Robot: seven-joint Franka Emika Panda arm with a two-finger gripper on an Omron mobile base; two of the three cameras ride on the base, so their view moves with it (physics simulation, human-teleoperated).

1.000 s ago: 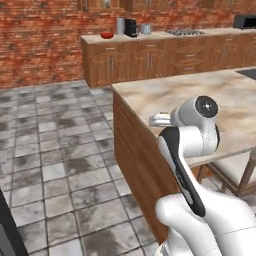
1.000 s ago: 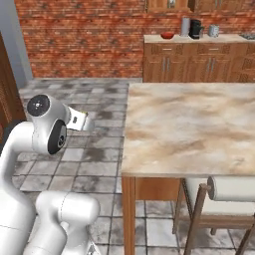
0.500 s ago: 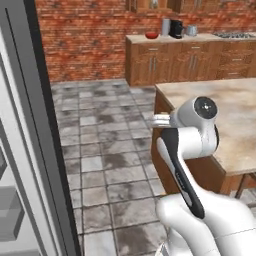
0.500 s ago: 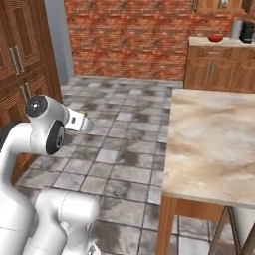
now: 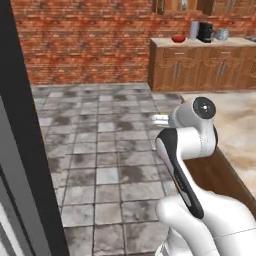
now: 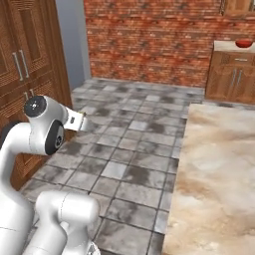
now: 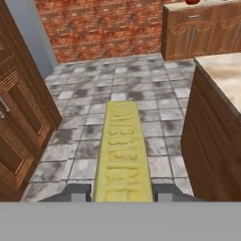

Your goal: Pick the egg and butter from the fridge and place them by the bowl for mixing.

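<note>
Yellow butter (image 7: 123,155) pinched in gripper (image 7: 123,192); base turned since earlier, bowl (image 6: 244,43) now far right.

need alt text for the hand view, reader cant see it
The gripper is shut on the butter, a yellow stick reaching forward from between its fingertips over a grey tiled floor. Behind it is a red brick wall, with dark wood cabinet doors at left, a marble-topped island at right, and the red bowl on the far counter.
</note>
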